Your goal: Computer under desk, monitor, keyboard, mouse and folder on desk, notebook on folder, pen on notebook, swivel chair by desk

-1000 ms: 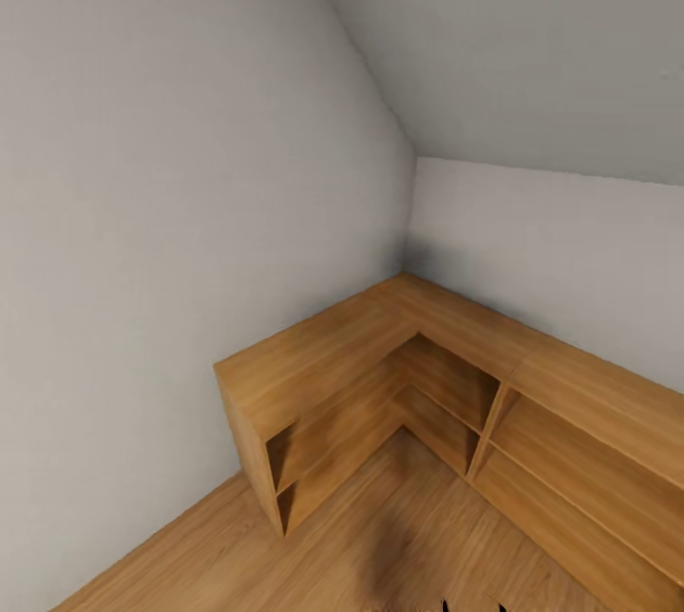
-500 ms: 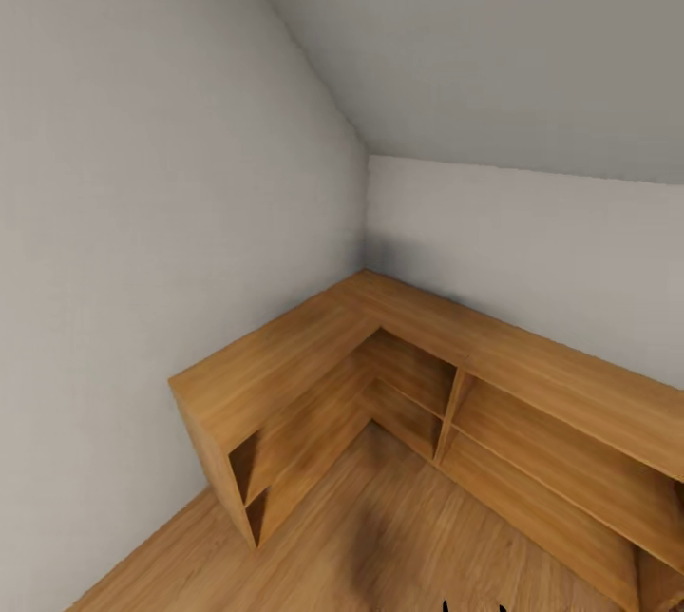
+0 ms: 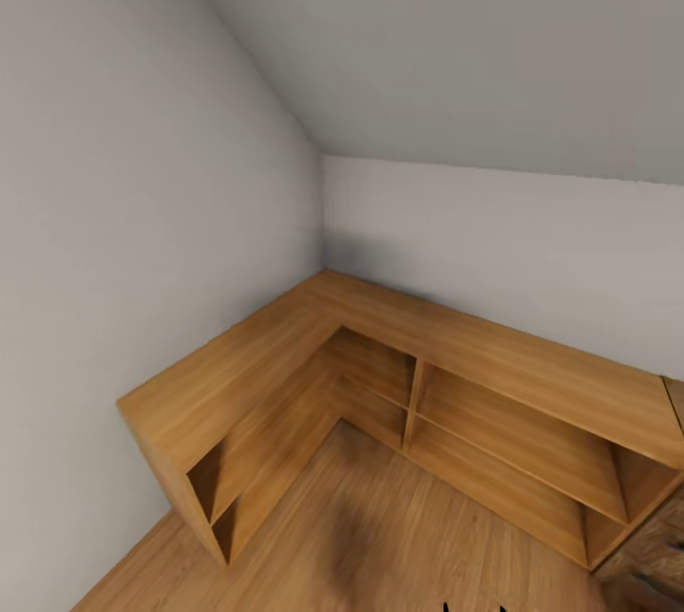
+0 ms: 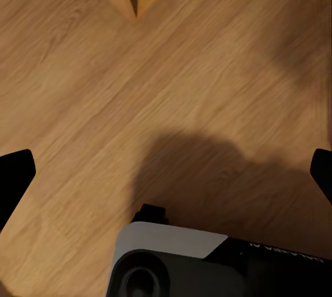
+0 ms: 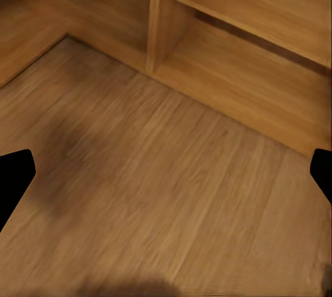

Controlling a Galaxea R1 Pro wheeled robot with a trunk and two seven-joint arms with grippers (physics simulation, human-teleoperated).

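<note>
While both end effectors hang over the light wood floor (image 3: pixel 399 536) of the bedroom, each shows its 2 fingertips spread wide with nothing between them: left end effector (image 4: pixel 166 172), right end effector (image 5: pixel 166 179). Ahead of the right one stands a low open wood shelf unit (image 5: pixel 228 41), L-shaped against pale grey walls (image 3: pixel 114 213).
</note>
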